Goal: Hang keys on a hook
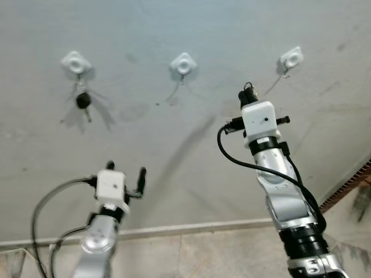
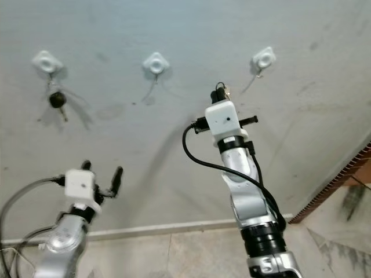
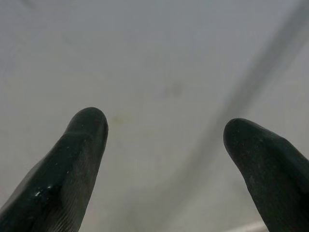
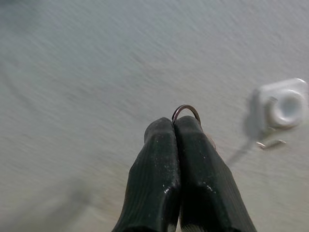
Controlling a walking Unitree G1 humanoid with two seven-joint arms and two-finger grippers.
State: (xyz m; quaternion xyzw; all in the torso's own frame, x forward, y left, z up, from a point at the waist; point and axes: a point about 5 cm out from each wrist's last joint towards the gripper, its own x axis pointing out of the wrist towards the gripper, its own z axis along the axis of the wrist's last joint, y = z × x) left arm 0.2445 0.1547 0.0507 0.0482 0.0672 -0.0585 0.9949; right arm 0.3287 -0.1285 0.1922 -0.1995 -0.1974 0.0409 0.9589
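Observation:
Three white hooks are fixed in a row on the grey wall. A black key (image 1: 83, 102) hangs from the left hook (image 1: 75, 62). The middle hook (image 1: 183, 65) and the right hook (image 1: 291, 58) carry nothing. My right gripper (image 1: 248, 90) is raised against the wall, below and left of the right hook. It is shut on a thin metal key ring (image 4: 186, 110) that pokes out past the fingertips, with the right hook (image 4: 285, 104) off to one side. My left gripper (image 1: 126, 171) is held low, open, with bare wall between its fingers (image 3: 82, 145).
A pale skirting strip (image 1: 191, 229) runs along the foot of the wall above a tiled floor (image 1: 220, 255). A brick edge (image 1: 348, 185) rises at the far right. Black cables loop from both wrists.

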